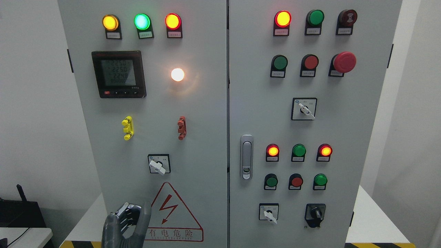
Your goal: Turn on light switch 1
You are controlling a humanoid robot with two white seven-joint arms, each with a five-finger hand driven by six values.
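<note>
On the left door of the grey cabinet [206, 144], a rotary selector switch [159, 164] has its white knob pointing down-right. Higher on the same door a round white lamp [177, 74] glows brightly. My left hand [135, 213], grey with metal fingers, rises from the bottom edge below and left of that switch. Its thumb points up, its fingers are curled together toward it, and it holds nothing. It stands apart from the switch, in front of the red lightning warning triangle [175, 213]. My right hand does not show.
The left door also carries a digital meter [119, 74], yellow [127, 127] and red [181, 127] terminal blocks, and lit top lamps. The right door has a handle [246, 157], several buttons, a red mushroom stop [344, 62] and three more selector switches.
</note>
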